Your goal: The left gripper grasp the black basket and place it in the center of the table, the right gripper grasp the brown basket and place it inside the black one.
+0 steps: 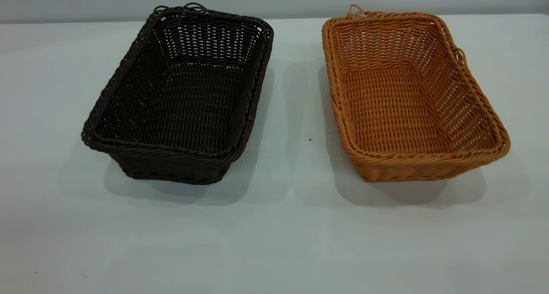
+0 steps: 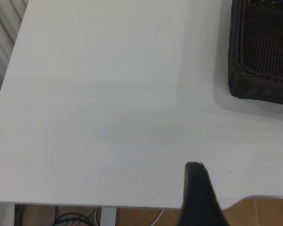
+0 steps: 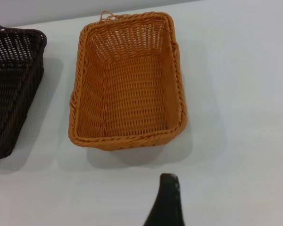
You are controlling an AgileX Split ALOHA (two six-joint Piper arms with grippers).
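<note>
Resting apart on the pale table (image 1: 274,242): black basket (image 1: 180,97), brown basket (image 1: 407,97); gripper states unclear.

The wide pale grey-white table (image 1: 274,242) is lying bare across its whole near half, giving open passage there. Two obstacles are standing on the far half: the rectangular dark brown-black woven basket (image 1: 180,97) toward the left and the rectangular orange-tan woven basket (image 1: 407,92) toward the right. They are sitting apart, leaving a bare lane of tabletop between them. Both are lying open-topped, so entry from above is unblocked. Bare surface is also stretching outward from each basket's outer side.
</note>
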